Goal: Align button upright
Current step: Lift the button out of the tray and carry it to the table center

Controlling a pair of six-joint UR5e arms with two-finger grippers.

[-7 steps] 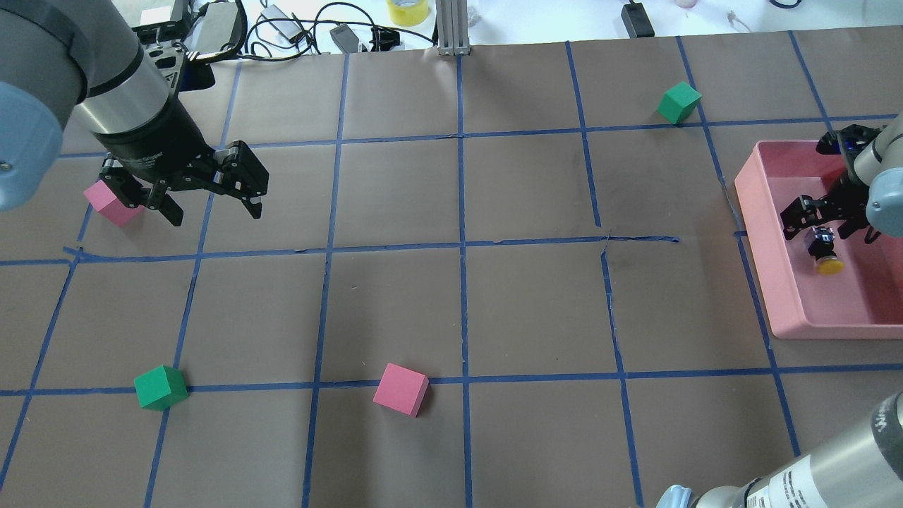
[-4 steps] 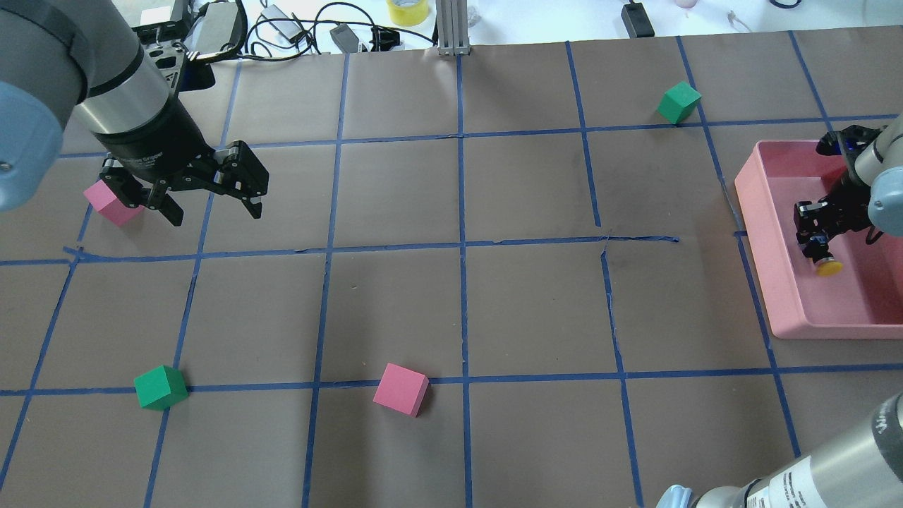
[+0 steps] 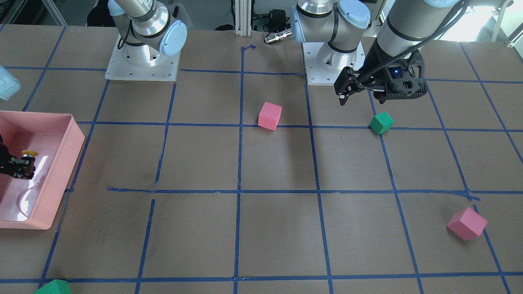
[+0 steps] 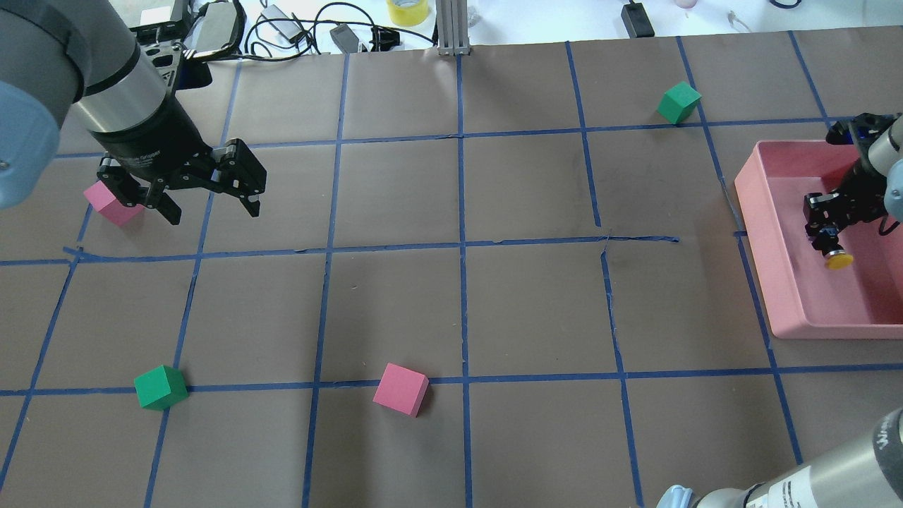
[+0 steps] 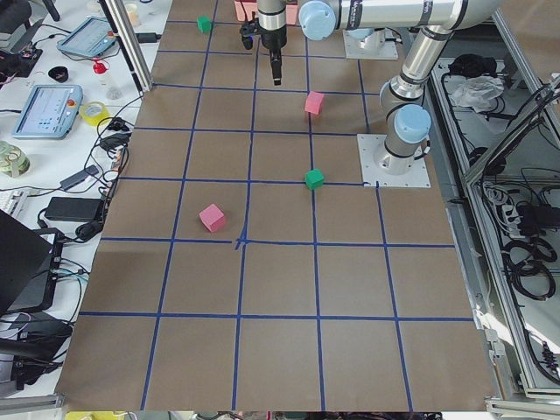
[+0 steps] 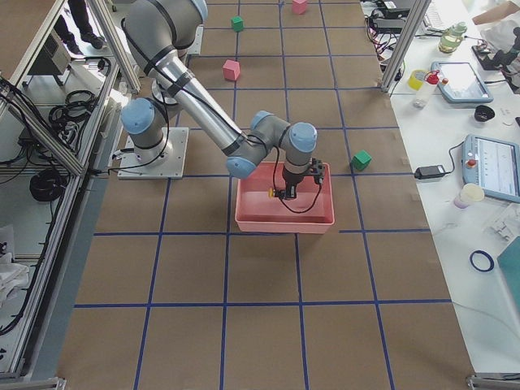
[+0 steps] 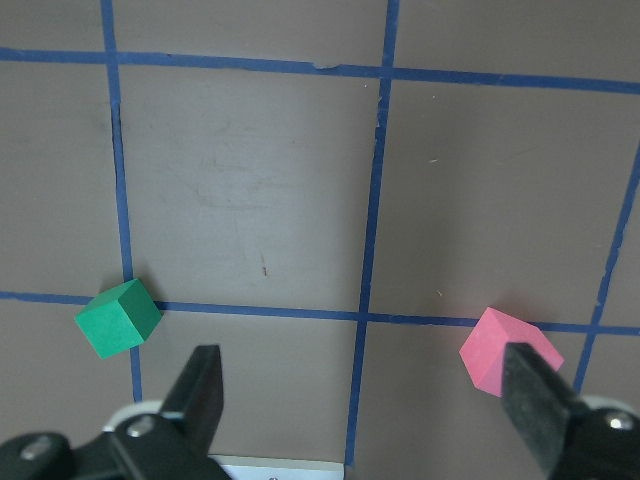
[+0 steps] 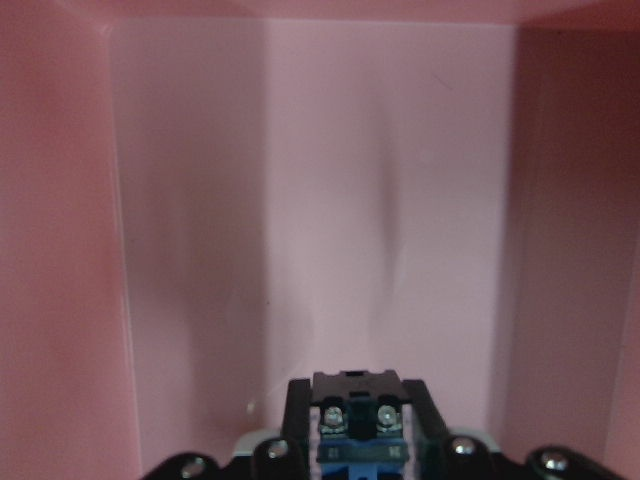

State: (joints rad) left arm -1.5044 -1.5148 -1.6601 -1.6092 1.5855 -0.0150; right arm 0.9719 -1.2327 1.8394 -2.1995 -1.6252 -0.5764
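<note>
The button (image 4: 837, 254) sits clamped between the right gripper (image 4: 827, 238)'s jaws, which are drawn in narrow on its dark body. Its bluish base points out to the side and its yellow cap juts out past the fingertips, inside the pink tray (image 4: 779, 282). The left gripper (image 4: 211, 209) hangs over the table (image 4: 522, 303), well apart, with its jaws spread wide.

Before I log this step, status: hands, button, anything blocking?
Left hand open, idle above table. Right hand shut on button inside pink tray. Button looks tipped sideways, not yet upright. Nothing seen blocking.
</note>
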